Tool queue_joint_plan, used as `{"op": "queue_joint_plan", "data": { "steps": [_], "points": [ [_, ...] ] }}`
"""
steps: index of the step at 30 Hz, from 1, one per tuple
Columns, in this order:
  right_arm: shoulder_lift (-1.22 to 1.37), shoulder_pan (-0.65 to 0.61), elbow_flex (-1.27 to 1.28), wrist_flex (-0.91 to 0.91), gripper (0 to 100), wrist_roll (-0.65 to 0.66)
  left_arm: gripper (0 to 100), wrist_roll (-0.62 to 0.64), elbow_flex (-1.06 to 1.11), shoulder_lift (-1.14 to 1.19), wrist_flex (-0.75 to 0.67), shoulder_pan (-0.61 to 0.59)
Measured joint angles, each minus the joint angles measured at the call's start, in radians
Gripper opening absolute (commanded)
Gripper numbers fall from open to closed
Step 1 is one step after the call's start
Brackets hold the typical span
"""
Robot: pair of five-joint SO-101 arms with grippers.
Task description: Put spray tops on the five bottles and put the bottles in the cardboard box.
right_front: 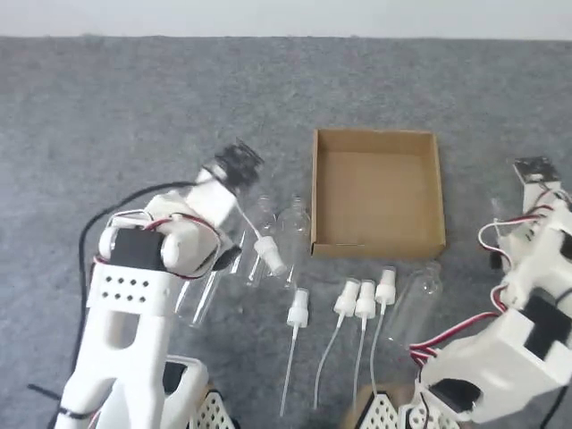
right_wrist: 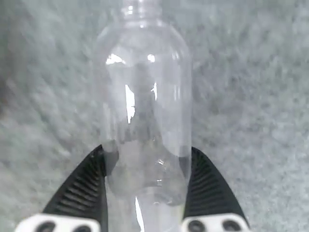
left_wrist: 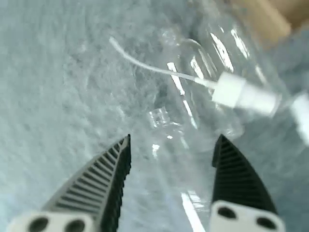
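Several clear plastic bottles (right_front: 293,229) lie left of the open cardboard box (right_front: 376,243), with one white spray top (right_front: 269,256) among them. My left gripper (left_wrist: 171,142) hangs open just above these bottles (left_wrist: 203,58), and the spray top (left_wrist: 241,94) with its thin tube lies ahead of its fingers. Another bottle (right_front: 419,290) lies in front of the box. Three spray tops (right_front: 365,299) and a fourth (right_front: 298,308) lie in a row beside it. My right gripper (right_wrist: 145,154) is shut on a clear bottle (right_wrist: 145,96), neck pointing away, above the carpet at the right.
A grey carpet (right_front: 134,107) covers the table. The box is empty inside. The left arm (right_front: 161,241) covers part of the bottle group, and the right arm (right_front: 527,304) stands at the right edge. Open carpet stretches behind the box and at the far left.
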Motion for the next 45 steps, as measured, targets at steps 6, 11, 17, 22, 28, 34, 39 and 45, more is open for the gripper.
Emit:
{"op": "queue_joint_plan", "data": {
  "steps": [6,11,17,22,28,34,39,45],
  "points": [
    [0.000,0.021,0.000,0.011,0.6,0.029,33,-0.304,0.064,0.000,-0.132,0.041],
    [0.000,0.021,0.000,0.011,0.6,0.029,33,-0.353,0.166,0.000,-0.278,0.140],
    [0.000,0.023,0.000,0.011,0.6,0.029,33,-0.391,0.210,0.000,-0.351,0.203],
    [0.000,0.023,0.000,0.011,0.6,0.029,33,-0.397,0.215,0.000,-0.381,0.235],
    [0.000,0.023,0.000,0.011,0.6,0.029,33,-0.399,0.281,0.000,-0.474,0.235],
    [0.000,0.023,0.000,0.011,0.6,0.029,33,-0.399,0.301,0.005,-0.508,0.235],
    [0.000,0.023,0.000,0.011,0.6,0.029,33,-0.399,0.301,0.005,-0.508,0.235],
    [0.000,0.023,0.000,0.011,0.6,0.028,29,-0.338,0.307,0.017,-0.508,0.239]
  ]
}}
